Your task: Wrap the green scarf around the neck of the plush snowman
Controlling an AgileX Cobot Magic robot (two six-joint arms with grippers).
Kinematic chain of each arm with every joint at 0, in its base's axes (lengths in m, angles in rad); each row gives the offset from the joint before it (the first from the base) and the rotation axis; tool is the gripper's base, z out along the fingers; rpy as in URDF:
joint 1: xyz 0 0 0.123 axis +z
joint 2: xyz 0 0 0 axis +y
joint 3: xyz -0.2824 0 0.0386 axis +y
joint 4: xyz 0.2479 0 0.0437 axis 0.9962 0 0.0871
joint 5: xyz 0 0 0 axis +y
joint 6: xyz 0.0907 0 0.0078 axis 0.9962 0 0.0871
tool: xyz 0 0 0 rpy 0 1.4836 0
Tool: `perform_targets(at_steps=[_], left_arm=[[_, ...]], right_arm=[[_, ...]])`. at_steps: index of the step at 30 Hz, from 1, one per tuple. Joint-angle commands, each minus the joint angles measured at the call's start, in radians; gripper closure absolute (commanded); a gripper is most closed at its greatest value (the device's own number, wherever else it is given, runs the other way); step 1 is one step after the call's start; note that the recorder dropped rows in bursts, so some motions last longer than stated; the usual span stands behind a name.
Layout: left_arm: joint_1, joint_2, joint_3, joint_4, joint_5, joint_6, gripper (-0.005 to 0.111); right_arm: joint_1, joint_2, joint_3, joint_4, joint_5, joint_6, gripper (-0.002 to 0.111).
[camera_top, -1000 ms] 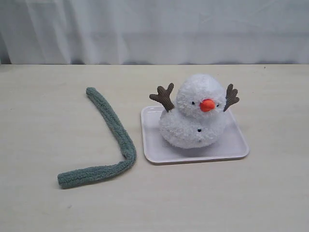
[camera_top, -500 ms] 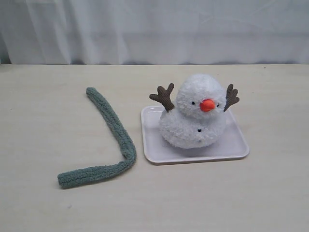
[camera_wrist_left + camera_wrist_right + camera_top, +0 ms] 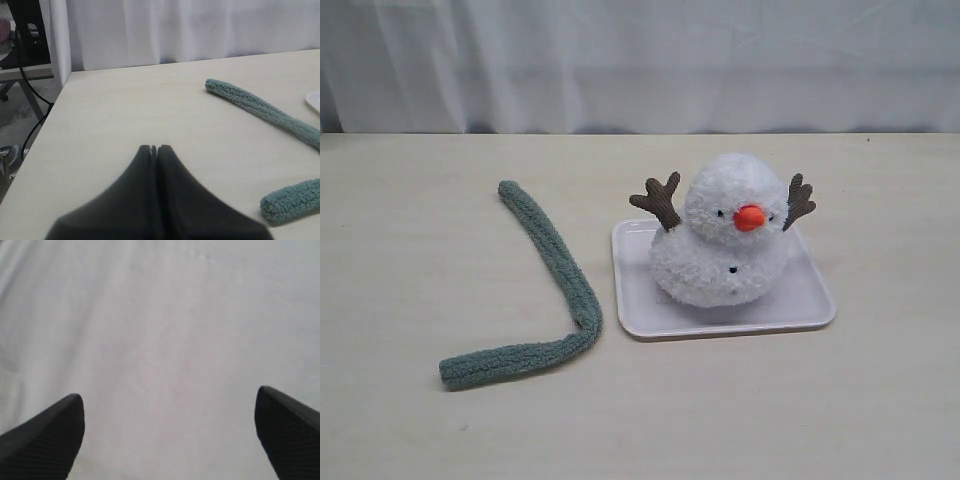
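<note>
Pale wood-look table fills the scene, with a white curtain hanging behind its far edge. Right of the table's middle lies a square white tray. Left of it the green scarf lies flat on the table in a bent line: one end points at the far edge, the strip runs toward the near edge, turns just beside the tray's near left corner, and the other end trails off toward the left edge. It lies apart from the plush snowman, which sits upright on the tray, closer to its far edge.

The left gripper hangs over the table's left part near the scarf, its jaws pressed together with nothing between them. The right gripper stands spread wide and empty, facing only white cloth.

The snowman's neck is a shallow crease under the head. Brown twig arms stick out on both sides, and the orange nose points forward.
</note>
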Motion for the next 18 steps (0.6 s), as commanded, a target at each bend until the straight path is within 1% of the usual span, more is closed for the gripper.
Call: perform_targets(at_steps=[1, 3, 6, 7, 8, 9, 10, 11, 12, 13, 14, 15, 16, 17, 18], left_arm=[[0.003, -0.004, 0.003, -0.001, -0.013, -0.005, 0.107], [0.003, -0.004, 0.003, -0.001, -0.013, -0.005, 0.107], [0.003, -0.004, 0.003, -0.001, -0.013, -0.005, 0.107], [0.003, -0.004, 0.003, -0.001, -0.013, -0.005, 0.107], [0.003, -0.004, 0.003, -0.001, -0.013, -0.005, 0.107], [0.003, -0.004, 0.003, -0.001, -0.013, -0.005, 0.107], [0.003, -0.004, 0.003, -0.001, -0.013, -0.005, 0.107], [0.003, -0.004, 0.003, -0.001, -0.013, -0.005, 0.107], [0.003, -0.004, 0.003, -0.001, -0.013, -0.005, 0.107], [0.003, -0.004, 0.003, -0.001, -0.013, -0.005, 0.107], [0.003, -0.004, 0.003, -0.001, -0.013, -0.005, 0.107], [0.003, -0.004, 0.003, -0.001, -0.013, -0.005, 0.107], [0.003, -0.004, 0.003, -0.001, -0.013, -0.005, 0.107], [0.003, -0.004, 0.003, -0.001, -0.013, -0.005, 0.107], [0.003, -0.004, 0.003, -0.001, -0.013, -0.005, 0.107]], right_arm=[[-0.003, 0.107, -0.009, -0.091, 0.273, 0.001, 0.022], [-0.003, 0.148, -0.009, -0.034, 0.395, -0.041, 0.022], [-0.003, 0.225, -0.009, 0.034, 0.572, -0.224, 0.022], [-0.003, 0.256, -0.018, 0.084, 0.627, -0.266, 0.022], [-0.003, 0.321, -0.058, 0.275, 0.726, -0.318, 0.022], [-0.003, 0.348, -0.078, 0.355, 0.75, -0.38, 0.022], [-0.003, 0.414, -0.133, 0.603, 0.786, -0.578, 0.022], [-0.003, 0.44, -0.163, 0.706, 0.808, -0.668, 0.022], [-0.003, 0.499, -0.217, 0.919, 0.86, -0.852, 0.022], [-0.003, 0.524, -0.245, 1.026, 0.882, -0.939, 0.022], [-0.003, 0.558, -0.285, 1.235, 0.91, -1.106, 0.022], [-0.003, 0.572, -0.3, 1.36, 0.924, -1.192, 0.022], [-0.003, 0.594, -0.314, 1.6, 0.959, -1.366, 0.025], [-0.003, 0.613, -0.316, 1.809, 0.99, -1.524, 0.031], [-0.003, 0.624, -0.316, 1.898, 1.016, -1.596, 0.033]])
